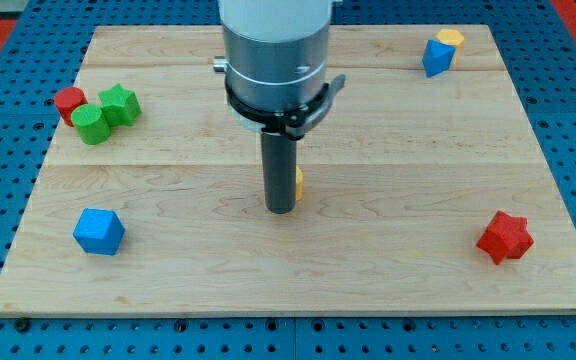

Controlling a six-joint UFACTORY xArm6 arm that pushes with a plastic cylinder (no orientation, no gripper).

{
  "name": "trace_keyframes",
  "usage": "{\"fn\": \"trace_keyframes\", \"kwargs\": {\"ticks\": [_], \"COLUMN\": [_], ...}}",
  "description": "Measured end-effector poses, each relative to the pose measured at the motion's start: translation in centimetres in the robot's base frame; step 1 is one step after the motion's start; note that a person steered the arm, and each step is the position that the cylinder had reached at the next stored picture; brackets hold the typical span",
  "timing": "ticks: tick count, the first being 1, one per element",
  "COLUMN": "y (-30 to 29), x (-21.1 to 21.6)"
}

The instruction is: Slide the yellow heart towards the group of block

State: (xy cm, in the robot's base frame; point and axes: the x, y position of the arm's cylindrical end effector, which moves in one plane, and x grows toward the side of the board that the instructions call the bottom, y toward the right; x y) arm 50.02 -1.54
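Note:
The dark rod comes down at the board's middle and my tip (280,209) rests on the wood. A yellow block (298,182), mostly hidden behind the rod, peeks out at its right side, touching or very close to it; its shape cannot be made out. A group of three blocks sits at the view's upper left: a red cylinder (69,101), a green cylinder (92,124) and a green star (120,104), packed together.
A blue cube-like block (99,231) lies at the lower left. A red star (505,237) lies at the lower right. A blue block (436,58) with a yellow block (450,39) behind it sits at the upper right. The wooden board (298,290) lies on a blue pegboard.

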Motion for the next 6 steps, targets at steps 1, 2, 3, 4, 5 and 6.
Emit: {"fn": "trace_keyframes", "kwargs": {"ticks": [1,2,3,4,5,6], "y": [2.7,5.2,1.2,-7.0,-7.8,-7.5], "x": [1.2,0.3,-3.2,-4.5,-4.0,-1.8]}}
